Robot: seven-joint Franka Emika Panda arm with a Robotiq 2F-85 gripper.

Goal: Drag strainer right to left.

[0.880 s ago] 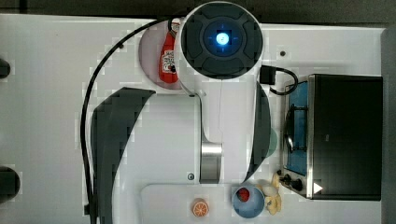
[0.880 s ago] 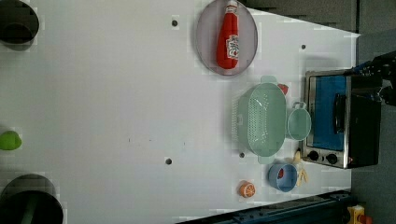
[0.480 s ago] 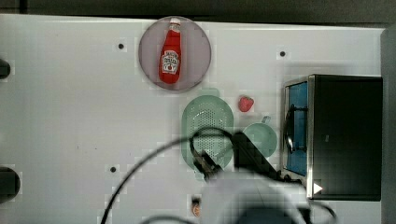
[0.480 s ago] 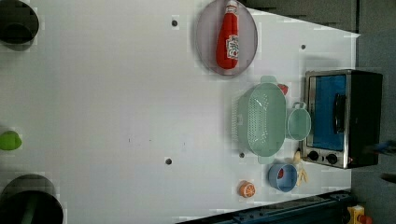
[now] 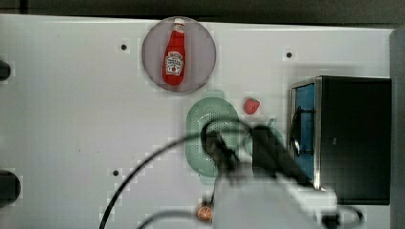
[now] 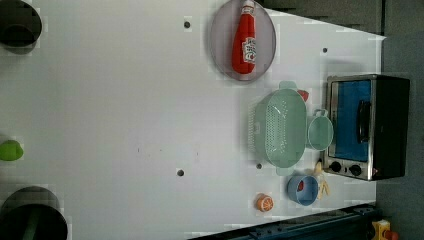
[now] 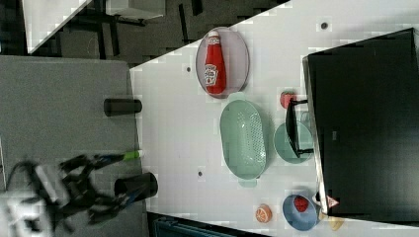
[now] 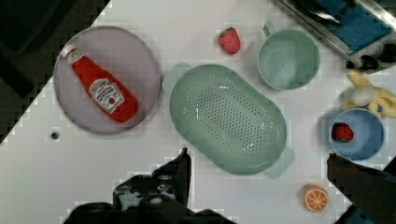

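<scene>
The strainer [image 8: 229,119], a pale green oval with a grid of small holes, lies on the white table between the grey plate and the toaster oven. It also appears as strainer [image 6: 280,127], strainer [image 7: 242,138] and, partly behind my blurred arm [image 5: 267,195], strainer [image 5: 210,119]. My gripper [image 8: 258,158] hangs well above the strainer's near rim. It is open, with one dark finger [image 8: 180,170] and the other finger [image 8: 359,179] far apart and nothing between them.
A ketchup bottle [image 6: 243,45] lies on a grey plate [image 6: 220,55]. A round green cup [image 6: 320,132] stands just apart from the strainer beside the toaster oven [image 6: 367,125]. Nearby are a strawberry [image 8: 229,40], a blue bowl [image 6: 302,190] and an orange slice [image 6: 264,202]. Black cylinders [image 6: 17,22] stand at the left view's left edge.
In the top view my arm has swung from the middle of the table down to the lower edge. The strainer and the other objects have not moved.
</scene>
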